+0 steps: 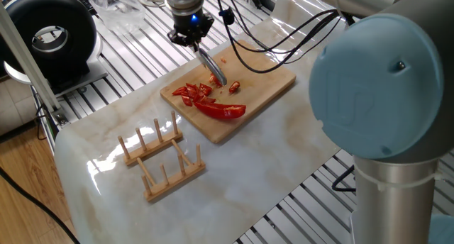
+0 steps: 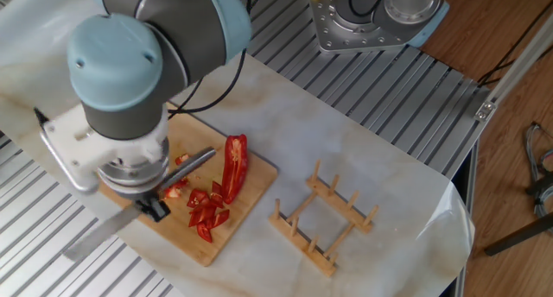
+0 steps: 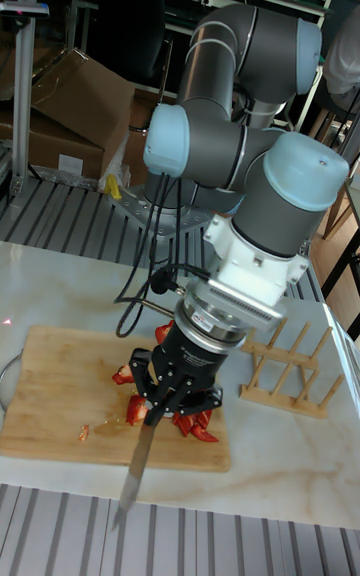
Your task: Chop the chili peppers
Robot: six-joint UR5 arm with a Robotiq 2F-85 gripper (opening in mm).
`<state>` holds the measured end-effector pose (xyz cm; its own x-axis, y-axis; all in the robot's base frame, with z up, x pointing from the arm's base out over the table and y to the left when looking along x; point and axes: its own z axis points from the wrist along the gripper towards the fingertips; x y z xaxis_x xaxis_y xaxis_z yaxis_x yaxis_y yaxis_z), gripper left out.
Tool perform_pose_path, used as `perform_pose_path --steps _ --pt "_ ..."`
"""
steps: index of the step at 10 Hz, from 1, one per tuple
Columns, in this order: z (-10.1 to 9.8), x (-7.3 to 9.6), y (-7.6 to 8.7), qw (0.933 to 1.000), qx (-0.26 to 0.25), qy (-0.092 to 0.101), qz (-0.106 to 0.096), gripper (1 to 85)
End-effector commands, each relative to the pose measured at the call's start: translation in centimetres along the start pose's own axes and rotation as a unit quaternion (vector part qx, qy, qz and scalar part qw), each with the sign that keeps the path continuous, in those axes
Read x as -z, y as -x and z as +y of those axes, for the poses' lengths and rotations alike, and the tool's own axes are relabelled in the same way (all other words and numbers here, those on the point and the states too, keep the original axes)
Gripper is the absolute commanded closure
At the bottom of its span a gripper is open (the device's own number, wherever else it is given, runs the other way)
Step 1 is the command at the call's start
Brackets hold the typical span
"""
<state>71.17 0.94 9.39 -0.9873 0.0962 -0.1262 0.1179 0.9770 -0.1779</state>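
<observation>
One long half of the chili peppers lay uncut near the lower edge of the wooden cutting board, just above mid-frame in one fixed view, with a cluster of cut red bits touching it on its upper left and a few more bits just right of the knife's handle. Your end effector sat at the top of that frame, clamped on the handle of a kitchen knife. The handle's end slanted down over the board, while the blade pointed away, its tip out past the board's edge.

You were mid-chop, I judged: some pepper done, one half still whole. The next move called for bringing the blade across the long half and pressing straight down, working along its length.

A wooden dish rack stood on the marble bench, lower left of the board, well clear.
</observation>
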Motion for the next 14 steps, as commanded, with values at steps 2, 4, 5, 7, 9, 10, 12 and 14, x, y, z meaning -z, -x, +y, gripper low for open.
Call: perform_pose_path --steps 2,4,5,7,9,10,12,14 --pt "-0.3 0.0 -0.4 0.9962 0.086 -0.016 -0.003 84.3" --pt "-1.0 -0.4 -0.9 0.9960 0.089 -0.003 -0.010 84.3" --pt "-0.5 -0.9 -1.7 0.9964 0.082 0.020 -0.008 84.3" --pt "-0.4 -1.3 -2.4 0.9969 0.074 0.026 -0.008 84.3" --pt "-0.5 -1.2 -2.7 0.9971 0.071 0.025 -0.004 84.3" --pt "-0.2 -1.3 -2.8 0.9972 0.068 0.029 -0.005 84.3" --pt "-0.5 -1.3 -2.9 0.9974 0.067 0.027 -0.005 84.3" --pt "-0.6 -1.4 -2.9 0.9977 0.062 0.026 -0.005 84.3"
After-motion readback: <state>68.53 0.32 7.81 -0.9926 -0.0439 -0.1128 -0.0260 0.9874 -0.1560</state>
